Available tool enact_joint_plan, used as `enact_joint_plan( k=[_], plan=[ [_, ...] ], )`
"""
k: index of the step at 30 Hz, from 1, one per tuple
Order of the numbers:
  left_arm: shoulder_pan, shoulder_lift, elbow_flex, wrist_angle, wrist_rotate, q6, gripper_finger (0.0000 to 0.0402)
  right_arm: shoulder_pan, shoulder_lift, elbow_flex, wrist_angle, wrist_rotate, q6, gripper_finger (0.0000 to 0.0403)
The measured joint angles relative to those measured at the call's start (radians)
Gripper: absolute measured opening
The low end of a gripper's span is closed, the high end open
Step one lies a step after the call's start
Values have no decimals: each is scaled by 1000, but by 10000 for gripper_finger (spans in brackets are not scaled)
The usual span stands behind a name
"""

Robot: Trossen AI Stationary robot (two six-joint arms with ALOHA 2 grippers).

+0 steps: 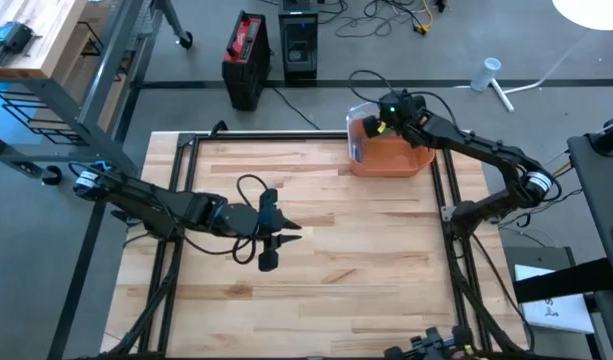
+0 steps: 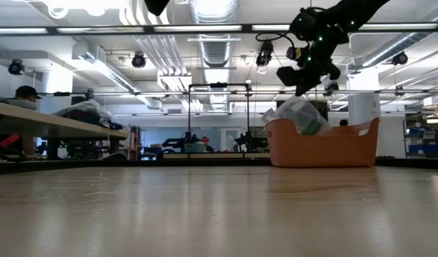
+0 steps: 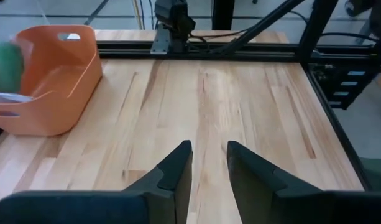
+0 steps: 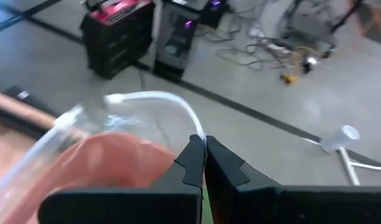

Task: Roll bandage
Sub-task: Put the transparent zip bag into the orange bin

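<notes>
A clear plastic bag (image 2: 297, 114) with a white rim hangs into the orange bin (image 1: 401, 160) at the table's far right. A green roll, the bandage (image 3: 9, 65), shows inside the bag. My right gripper (image 4: 204, 146) is above the bin, shut on the bag's top. My left gripper (image 3: 209, 158) hovers over the middle left of the table (image 1: 386, 250), slanting down and pointing toward the right edge. It is open with nothing between its fingers. My right gripper pinches the bag's white-rimmed top edge (image 4: 193, 124) between its two shut fingers. The fingers slant down from above the bin. The bag hangs below them, its lower part inside the orange bin (image 2: 326, 146).
A black frame rail (image 1: 286, 140) runs along the table's far edge, with more rails along both sides. A black cable loop (image 1: 248, 185) lies beside my left arm. Broad wooden tabletop lies between my left gripper and the bin.
</notes>
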Motion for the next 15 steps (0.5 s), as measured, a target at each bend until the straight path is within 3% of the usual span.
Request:
enact_joint_plan(
  k=[6, 15],
  plan=[
    [0, 0, 0, -6, 0, -36, 105, -1, -44, -24, -6, 59, 47, 0],
    [0, 0, 0, -2, -2, -63, 110, 19, -46, -147, 1, -54, 123, 0]
  ],
)
